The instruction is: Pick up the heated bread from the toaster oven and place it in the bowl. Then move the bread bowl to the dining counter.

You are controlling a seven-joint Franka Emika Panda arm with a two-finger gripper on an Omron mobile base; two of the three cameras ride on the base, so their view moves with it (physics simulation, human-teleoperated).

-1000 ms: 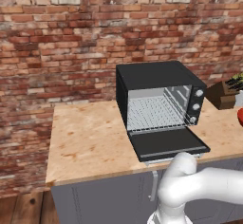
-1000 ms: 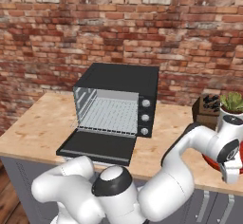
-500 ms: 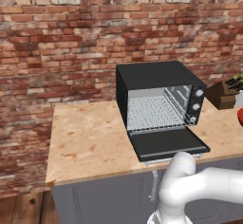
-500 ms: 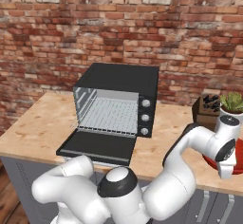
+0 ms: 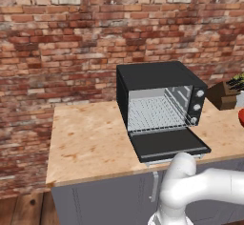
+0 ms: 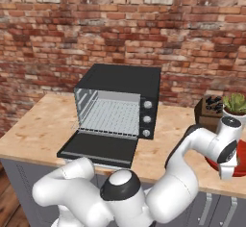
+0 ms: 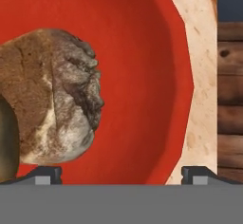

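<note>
The bread (image 7: 50, 97) lies inside the red bowl (image 7: 142, 76), close under the gripper (image 7: 122, 173), whose two fingertips stand wide apart and hold nothing. The bowl sits on the counter (image 6: 168, 125) to the right of the oven (image 6: 117, 108), beside a plant (image 6: 235, 103). The oven's door hangs open, and its rack (image 5: 155, 112) is bare.

Wrist (image 6: 229, 146) slightly lower over the bowl (image 6: 238, 159)
</note>
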